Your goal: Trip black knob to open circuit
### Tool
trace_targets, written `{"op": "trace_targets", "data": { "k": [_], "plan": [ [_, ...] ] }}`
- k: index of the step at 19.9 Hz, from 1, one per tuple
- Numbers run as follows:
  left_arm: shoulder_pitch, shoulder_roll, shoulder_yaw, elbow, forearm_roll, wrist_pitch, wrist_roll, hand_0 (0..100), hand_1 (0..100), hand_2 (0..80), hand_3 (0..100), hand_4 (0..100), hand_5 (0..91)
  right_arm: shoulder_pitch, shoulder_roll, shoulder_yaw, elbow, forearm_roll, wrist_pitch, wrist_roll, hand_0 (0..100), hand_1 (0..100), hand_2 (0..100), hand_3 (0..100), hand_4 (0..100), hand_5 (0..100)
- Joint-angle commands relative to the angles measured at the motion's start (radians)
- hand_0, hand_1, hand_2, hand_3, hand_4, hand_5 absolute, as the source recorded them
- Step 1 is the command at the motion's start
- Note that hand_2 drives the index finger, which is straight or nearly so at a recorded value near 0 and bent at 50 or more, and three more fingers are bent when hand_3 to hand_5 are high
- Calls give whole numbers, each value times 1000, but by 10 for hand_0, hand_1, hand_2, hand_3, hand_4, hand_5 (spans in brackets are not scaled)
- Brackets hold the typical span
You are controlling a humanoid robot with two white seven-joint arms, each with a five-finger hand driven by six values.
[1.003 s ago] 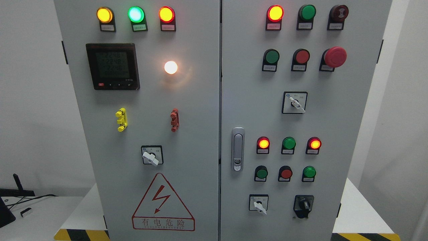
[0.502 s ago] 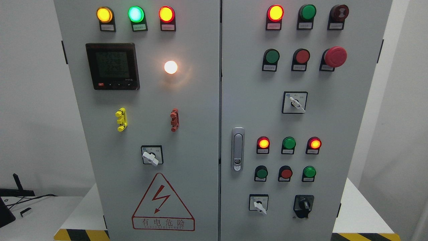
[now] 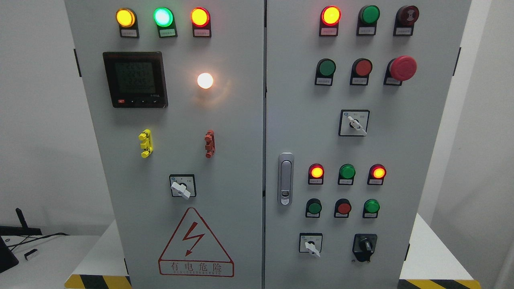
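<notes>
Two grey cabinet doors fill my head camera feed, and neither robot hand shows anywhere in it, so I cannot tell whether the fingers are apart or together, and I have no hand to place things against; I give positions on the panel instead. On the right door [image 3: 401, 160] the black knob [image 3: 364, 245] sits in the bottom row, at the lower right, its grip pointing roughly straight up on a black plate. Just beside it on the same row is a white-handled selector switch [image 3: 311, 245], its lever angled down to the right. Above that row I see three small buttons, green, red, green, and above those three indicator lamps, of which the two outer ones glow red-orange. Higher up a second white selector [image 3: 354, 123] sits alone, and near the top right a red mushroom button [image 3: 402, 68] stands out from the panel. A silver door latch [image 3: 285, 178] runs upright close to the seam between the doors. On the left door [image 3: 120, 160] I see a dark digital meter [image 3: 135, 79], a lit white lamp [image 3: 205, 80], a yellow clip [image 3: 146, 143], a red clip [image 3: 209, 143] and a red-outlined warning triangle [image 3: 195, 243]. The cabinet stands on a white tabletop [image 3: 433, 257] with yellow and black striping at its front edge
</notes>
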Motion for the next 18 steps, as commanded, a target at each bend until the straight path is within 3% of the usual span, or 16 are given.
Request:
{"op": "trace_targets", "data": {
  "k": [1, 7, 11, 18],
  "plan": [
    [0, 0, 0, 0, -31, -1, 1, 120, 389, 0, 0, 0, 0, -65, -2, 6, 7, 0, 13, 1, 212, 654, 528, 946, 872, 853],
    [0, -1, 0, 0, -31, -1, 1, 120, 389, 0, 0, 0, 0, -100, 6, 31, 33, -2, 30, -8, 236, 687, 518, 1000, 967, 881],
    [0, 0, 0, 0, -31, -1, 1, 120, 389, 0, 0, 0, 0, -121, 7, 31, 37, -2, 56, -8, 280, 571, 526, 1000, 981, 888],
    [0, 0, 0, 0, -31, -1, 1, 120, 389, 0, 0, 0, 0, -126, 10, 66, 40, -2, 61, -13, 180, 399, 537, 1000, 984, 888]
  ]
}}
